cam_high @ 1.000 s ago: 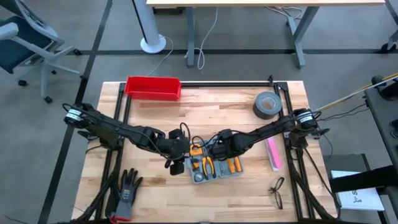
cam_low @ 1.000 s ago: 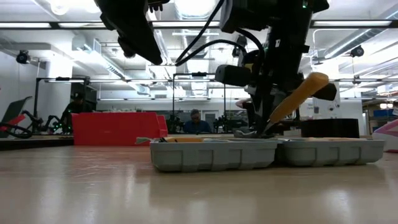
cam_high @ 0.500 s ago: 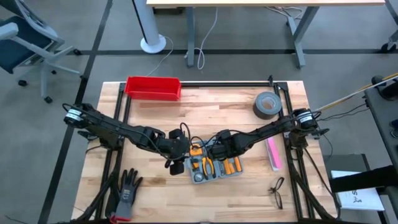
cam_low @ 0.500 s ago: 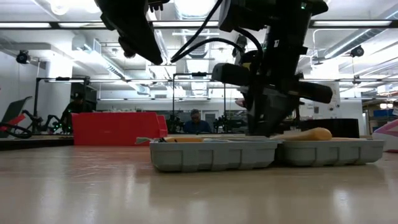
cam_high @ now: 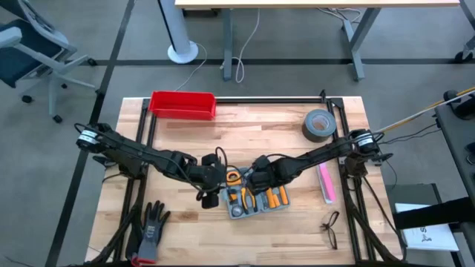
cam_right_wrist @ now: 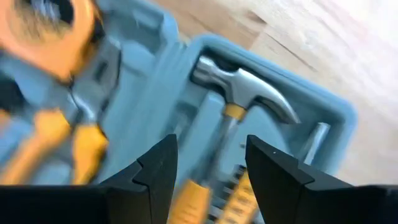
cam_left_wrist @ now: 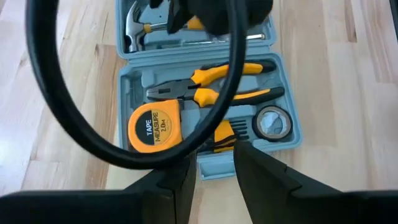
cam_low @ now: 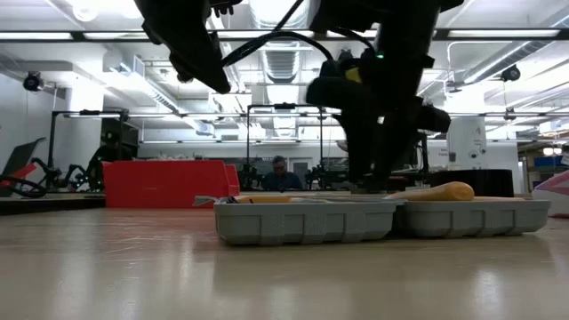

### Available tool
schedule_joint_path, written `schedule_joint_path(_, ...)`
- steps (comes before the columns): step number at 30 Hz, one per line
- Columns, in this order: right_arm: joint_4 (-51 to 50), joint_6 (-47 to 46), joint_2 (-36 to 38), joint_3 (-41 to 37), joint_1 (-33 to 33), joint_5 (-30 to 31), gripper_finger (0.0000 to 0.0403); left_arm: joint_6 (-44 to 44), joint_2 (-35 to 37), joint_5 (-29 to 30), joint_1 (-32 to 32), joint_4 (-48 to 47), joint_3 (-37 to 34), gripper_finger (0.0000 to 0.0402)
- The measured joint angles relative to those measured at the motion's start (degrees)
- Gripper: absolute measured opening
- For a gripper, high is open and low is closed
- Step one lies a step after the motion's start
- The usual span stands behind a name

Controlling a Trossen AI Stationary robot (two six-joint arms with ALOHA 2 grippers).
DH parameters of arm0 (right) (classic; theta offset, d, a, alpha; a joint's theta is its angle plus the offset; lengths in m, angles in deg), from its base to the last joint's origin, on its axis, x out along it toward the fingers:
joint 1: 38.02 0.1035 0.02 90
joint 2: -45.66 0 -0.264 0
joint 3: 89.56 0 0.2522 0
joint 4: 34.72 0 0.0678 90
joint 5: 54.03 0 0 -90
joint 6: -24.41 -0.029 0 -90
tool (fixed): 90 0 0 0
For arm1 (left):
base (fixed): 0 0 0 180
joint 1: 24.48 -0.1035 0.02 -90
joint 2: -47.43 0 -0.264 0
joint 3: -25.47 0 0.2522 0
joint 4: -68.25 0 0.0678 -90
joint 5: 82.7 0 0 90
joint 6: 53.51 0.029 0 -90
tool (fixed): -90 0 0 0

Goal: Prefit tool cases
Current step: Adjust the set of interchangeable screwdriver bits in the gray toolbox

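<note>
The grey-blue tool case [cam_high: 257, 200] lies open and flat on the wooden table, near its front middle. In its moulded slots [cam_left_wrist: 205, 118] are a yellow tape measure [cam_left_wrist: 153, 126], pliers [cam_left_wrist: 208, 84] and a hammer [cam_right_wrist: 242, 87]. My right gripper [cam_right_wrist: 208, 155] is open and points down over the case's right half. Its fingers stand on either side of the hammer's yellow handle [cam_low: 440, 191], which lies level in the case. My left gripper [cam_left_wrist: 214, 165] hovers at the case's left edge [cam_high: 211, 195], with a narrow gap between its fingers and nothing in it.
A red bin [cam_high: 182, 104] stands at the far left and a roll of grey tape [cam_high: 319, 124] at the far right. A pink thing [cam_high: 326, 183] and glasses [cam_high: 331, 228] lie to the right, a black glove [cam_high: 152, 226] at the near left. A person [cam_low: 281, 173] sits far behind the table.
The hammer's yellow handle, which stuck up at a slant from my right gripper, has come down and now lies level in the case. My right gripper has rolled about its own line, opened and let go of it.
</note>
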Motion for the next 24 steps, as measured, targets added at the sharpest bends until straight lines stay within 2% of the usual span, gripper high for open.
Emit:
schedule_joint_path(13, 1.7, 35.1, 0.4, 0.0, -0.4, -8.2, 0.0145, 4.5, 0.0, 0.0, 0.0, -1.7, 0.0, 0.0114)
schedule_joint_path(22, 2.0, 57.1, 0.4, 0.0, -0.5, -19.9, 0.0131, 2.9, 0.0, 0.0, 0.0, -2.5, 0.0, 0.0114)
schedule_joint_path(24, 1.9, 60.0, 0.4, 0.0, -0.6, -20.5, 0.0127, 2.9, 0.0, 0.0, 0.0, -2.6, 0.0, 0.0114)
